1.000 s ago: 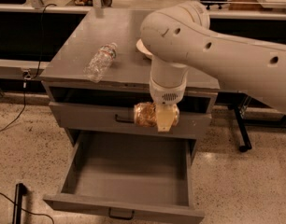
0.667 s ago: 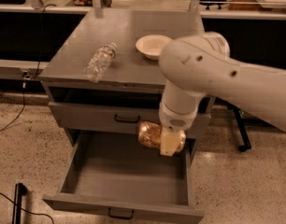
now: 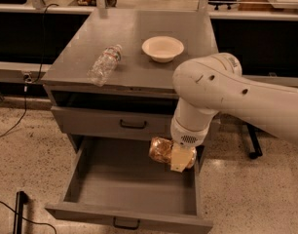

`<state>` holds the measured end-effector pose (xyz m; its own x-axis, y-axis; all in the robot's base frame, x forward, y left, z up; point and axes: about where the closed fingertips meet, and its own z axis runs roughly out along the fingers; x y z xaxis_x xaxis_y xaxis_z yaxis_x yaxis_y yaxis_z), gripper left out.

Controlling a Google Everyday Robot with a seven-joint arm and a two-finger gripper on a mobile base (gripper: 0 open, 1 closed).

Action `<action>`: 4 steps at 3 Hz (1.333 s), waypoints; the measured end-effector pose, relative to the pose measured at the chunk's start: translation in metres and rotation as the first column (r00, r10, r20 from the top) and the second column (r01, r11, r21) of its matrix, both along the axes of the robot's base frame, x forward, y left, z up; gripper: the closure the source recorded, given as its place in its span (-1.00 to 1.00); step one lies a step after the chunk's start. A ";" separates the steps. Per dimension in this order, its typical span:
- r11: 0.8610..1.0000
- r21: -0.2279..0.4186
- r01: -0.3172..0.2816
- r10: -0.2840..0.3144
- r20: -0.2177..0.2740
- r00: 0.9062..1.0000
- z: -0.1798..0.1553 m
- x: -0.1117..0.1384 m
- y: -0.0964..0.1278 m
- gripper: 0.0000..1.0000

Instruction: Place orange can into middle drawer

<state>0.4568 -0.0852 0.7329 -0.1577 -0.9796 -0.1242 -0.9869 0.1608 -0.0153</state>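
The orange can [image 3: 161, 151] is clamped sideways in the gripper [image 3: 182, 158], held over the right rear of the pulled-out middle drawer [image 3: 124, 217]. A bowl [image 3: 162, 48] and a toppled bottle [image 3: 104, 64] are seen on the cabinet top [image 3: 139, 74].

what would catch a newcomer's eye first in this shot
First, the big white arm reaching in from the right, its pincer clamped on the orange can, which it holds sideways over the right rear part of the open middle drawer. After that, the clear bottle lying on its side and the pale bowl, both on the grey cabinet top.
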 end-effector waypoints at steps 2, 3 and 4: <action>0.982 0.179 0.056 -0.050 -0.036 0.998 -0.140 0.013 -0.017 1.00; 0.958 0.282 0.054 -0.069 0.041 0.997 -0.181 0.033 0.000 1.00; 0.937 0.340 0.075 -0.100 0.056 0.993 -0.202 0.054 0.013 1.00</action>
<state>0.5112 -0.0718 0.5313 -0.2196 -0.8612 -0.4585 -0.9669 0.2546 -0.0152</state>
